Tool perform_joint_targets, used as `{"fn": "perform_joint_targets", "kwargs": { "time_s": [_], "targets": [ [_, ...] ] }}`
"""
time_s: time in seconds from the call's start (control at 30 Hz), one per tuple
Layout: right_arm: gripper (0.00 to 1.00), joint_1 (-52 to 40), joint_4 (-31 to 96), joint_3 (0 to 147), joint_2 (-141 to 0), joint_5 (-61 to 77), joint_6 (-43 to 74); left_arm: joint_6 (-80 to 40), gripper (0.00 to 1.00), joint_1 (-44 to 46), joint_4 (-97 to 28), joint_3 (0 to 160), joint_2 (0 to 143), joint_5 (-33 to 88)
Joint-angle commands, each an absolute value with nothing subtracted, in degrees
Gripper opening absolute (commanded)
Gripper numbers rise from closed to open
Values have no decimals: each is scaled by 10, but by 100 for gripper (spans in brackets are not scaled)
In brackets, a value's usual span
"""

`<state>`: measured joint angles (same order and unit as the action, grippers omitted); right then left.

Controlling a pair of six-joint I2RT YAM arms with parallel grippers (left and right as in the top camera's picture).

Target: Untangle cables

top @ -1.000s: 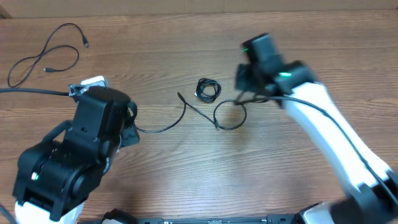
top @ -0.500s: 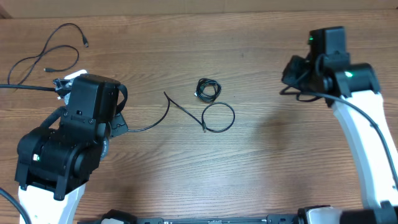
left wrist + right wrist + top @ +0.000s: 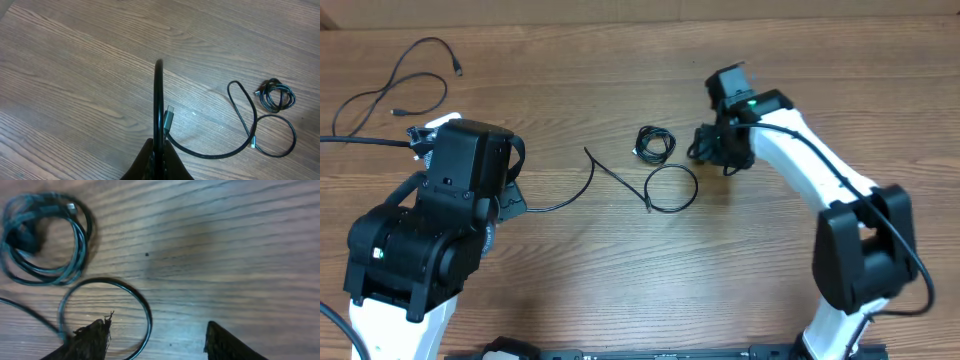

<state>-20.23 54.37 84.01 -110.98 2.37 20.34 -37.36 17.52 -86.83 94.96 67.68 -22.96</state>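
One long black cable runs from my left gripper across the wood and ends in a round loop. The left jaws are shut on that cable, which rises between them, its silver plug beside it. A small wound coil of cable lies just above the loop. My right gripper hovers right of the coil, open. In its wrist view the loop curves between the spread fingers without touching them, and the coil lies at upper left.
A separate loose black cable lies at the far left back of the wooden table. The bulky left arm covers the left front. The right arm stretches from the right front.
The right gripper has let go of the loop, swung away right, come back beside the coil and opened. The left arm pulled the long cable leftward, then held still.
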Motion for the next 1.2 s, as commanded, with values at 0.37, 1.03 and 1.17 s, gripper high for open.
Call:
{"fn": "perform_joint_targets", "kwargs": {
  "time_s": [0.37, 1.03, 1.17],
  "targets": [
    [47, -248, 531, 835, -1195, 1, 134, -377, 4, 172, -864, 958, 678, -233],
    [4, -248, 519, 815, -1155, 11, 208, -377, 4, 172, -858, 958, 679, -232],
    [4, -248, 543, 823, -1070, 23, 208, -372, 4, 172, -845, 958, 679, -222]
  ]
}}
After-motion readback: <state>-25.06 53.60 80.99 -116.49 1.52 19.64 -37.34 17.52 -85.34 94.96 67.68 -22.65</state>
